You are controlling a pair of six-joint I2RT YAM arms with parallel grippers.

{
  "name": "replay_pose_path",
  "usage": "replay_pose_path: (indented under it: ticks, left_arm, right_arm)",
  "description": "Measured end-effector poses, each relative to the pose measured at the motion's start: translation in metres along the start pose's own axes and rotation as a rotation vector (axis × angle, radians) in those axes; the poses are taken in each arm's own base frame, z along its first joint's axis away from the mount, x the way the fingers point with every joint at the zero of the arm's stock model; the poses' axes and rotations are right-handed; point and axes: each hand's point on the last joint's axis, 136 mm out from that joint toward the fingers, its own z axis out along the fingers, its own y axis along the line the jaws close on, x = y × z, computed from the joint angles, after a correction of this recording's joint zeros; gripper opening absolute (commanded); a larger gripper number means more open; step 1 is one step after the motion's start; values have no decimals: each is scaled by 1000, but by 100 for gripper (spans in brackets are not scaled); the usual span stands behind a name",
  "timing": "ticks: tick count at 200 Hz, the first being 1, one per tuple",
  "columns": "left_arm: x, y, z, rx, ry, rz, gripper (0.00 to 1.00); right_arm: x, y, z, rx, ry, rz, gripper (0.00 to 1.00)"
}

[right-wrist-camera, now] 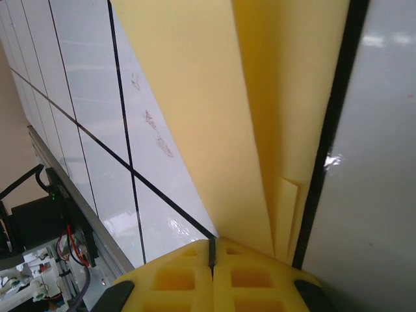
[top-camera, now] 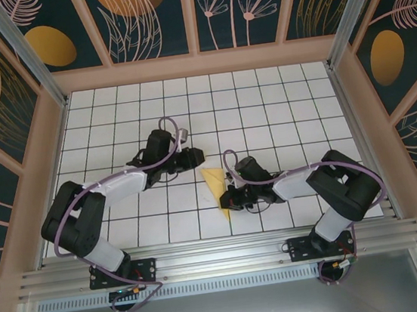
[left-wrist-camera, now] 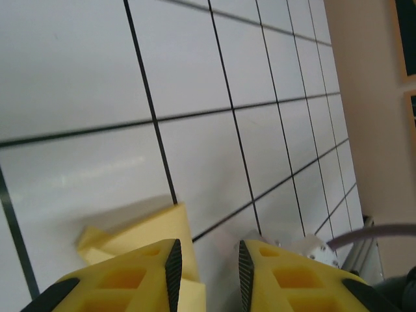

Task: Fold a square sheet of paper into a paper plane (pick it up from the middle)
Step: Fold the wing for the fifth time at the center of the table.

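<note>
The plane [top-camera: 216,188] lies flat on the table [top-camera: 277,94], one end at the tips of the right gripper [right-wrist-camera: 212,257], whose fingers are pressed together. The left gripper [left-wrist-camera: 209,266], across the plane from the right gripper, stands narrowly parted, holding nothing. Expect thin, light, limp paper that slips and creases easily. Grip the layered centre fold, not a single flap.

Paper plane [top-camera: 216,189]: thin yellow paper, folded to a slim tapering wedge. It lies flat on the white grid table [top-camera: 263,103], mid-width, toward the near edge. Long lengthwise crease, layers overlapped, a small flap at one end. Narrow tip seemingly points nearward
</note>
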Motion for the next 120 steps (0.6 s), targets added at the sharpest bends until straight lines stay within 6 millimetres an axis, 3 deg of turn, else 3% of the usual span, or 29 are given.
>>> replay_pose_path:
  ticks: [54, 94, 120]
  left_arm:
    - [58, 3, 32, 38, 175, -40, 32]
    - [70, 29, 46, -18, 198, -76, 32]
    - [67, 32, 48, -33, 182, -69, 32]
  right_arm:
    - [-3, 3, 3, 3, -4, 11, 0]
    - [-4, 4, 5, 4, -6, 8, 0]
    - [-4, 4, 5, 5, -6, 7, 0]
